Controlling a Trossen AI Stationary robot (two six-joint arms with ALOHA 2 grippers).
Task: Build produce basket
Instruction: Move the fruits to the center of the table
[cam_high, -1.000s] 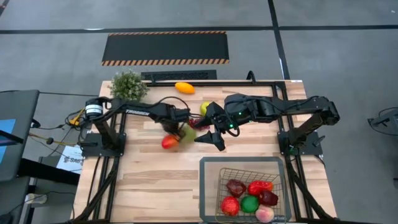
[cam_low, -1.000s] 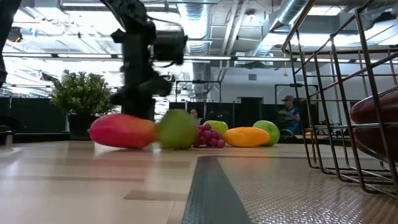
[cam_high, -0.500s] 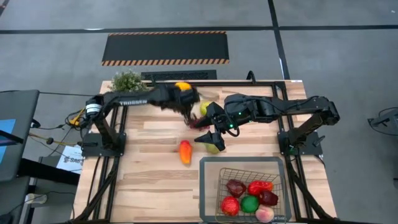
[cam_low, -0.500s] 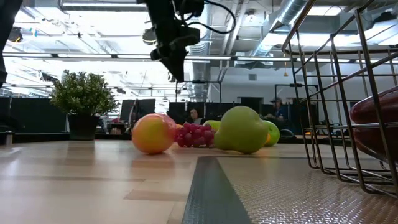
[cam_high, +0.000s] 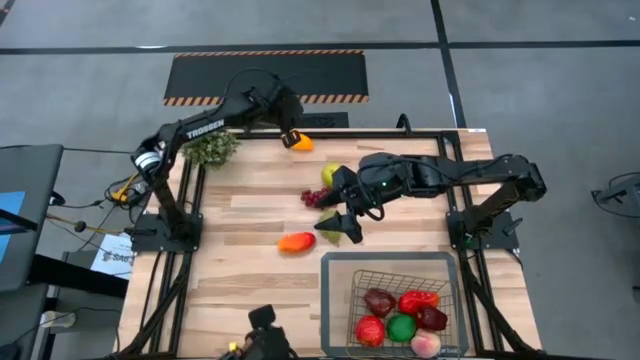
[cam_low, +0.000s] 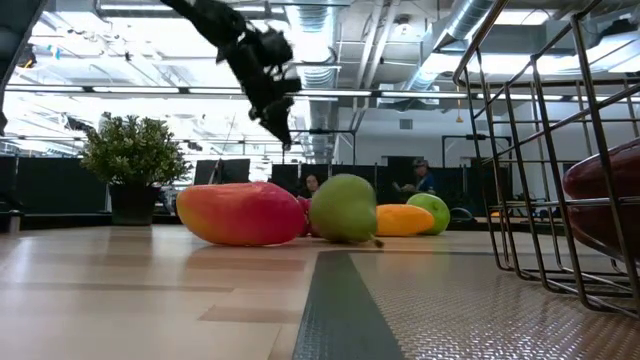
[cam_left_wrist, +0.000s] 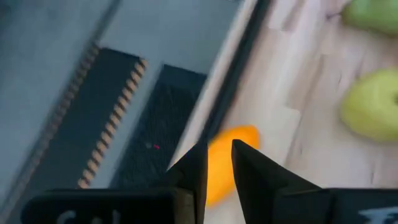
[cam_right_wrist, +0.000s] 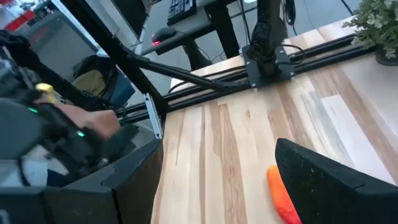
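A second ago the left gripper (cam_high: 291, 137) sat low over the red-and-orange toy mango and the green toy pear in the middle of the wooden table (cam_high: 240, 290); now its arm has swung up to the far edge and hangs above the elongated orange-yellow toy fruit (cam_high: 298, 142) lying there, beside the bushy green potted plant (cam_high: 211, 147). In the left wrist view its two dark fingers (cam_left_wrist: 194, 171) stand close together with only a narrow slit between them, nothing held, and the orange-yellow fruit shows through that slit. The red-and-orange mango (cam_high: 296, 241) has rolled toward the near side and now lies alone on the boards, just beside the green pear (cam_high: 331, 235), which lies under the right gripper (cam_high: 343, 222). That gripper has stayed over the table's middle with its jaws spread wide and empty. The purple grape bunch (cam_high: 314, 197) and a yellow-green apple (cam_high: 329, 174) lie near it on the far side. The rectangular dark wire-mesh basket (cam_high: 335, 262) stands on a flat mat with a grey border at the near right corner, holding red, maroon, green and peach-coloured fruits as before.
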